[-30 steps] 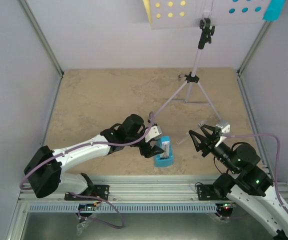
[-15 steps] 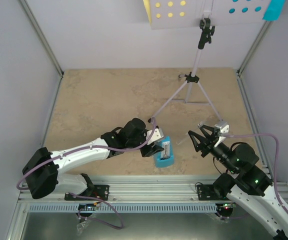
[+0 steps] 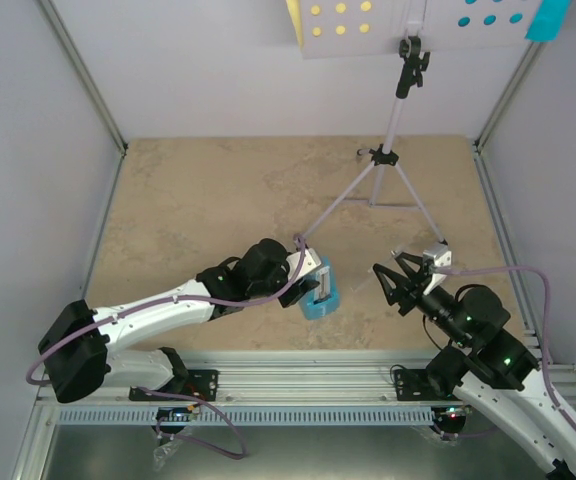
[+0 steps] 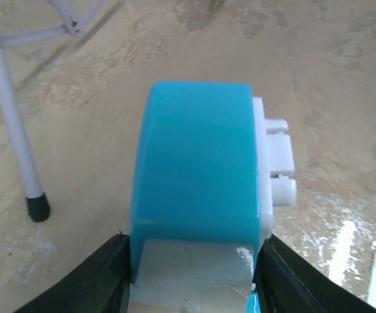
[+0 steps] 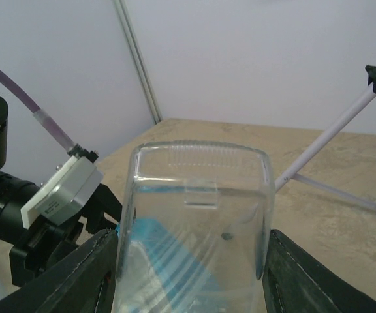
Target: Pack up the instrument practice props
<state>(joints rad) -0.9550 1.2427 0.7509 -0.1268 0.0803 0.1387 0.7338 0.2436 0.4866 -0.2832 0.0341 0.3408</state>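
Clamping metronome, left end effector — right end effector clamps clear case beside stand.

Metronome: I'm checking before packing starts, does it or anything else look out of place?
The metronome is not quite upright: it is tilted between the left gripper's fingers. A clear cover is held apart in the right gripper. The music stand stands upright.
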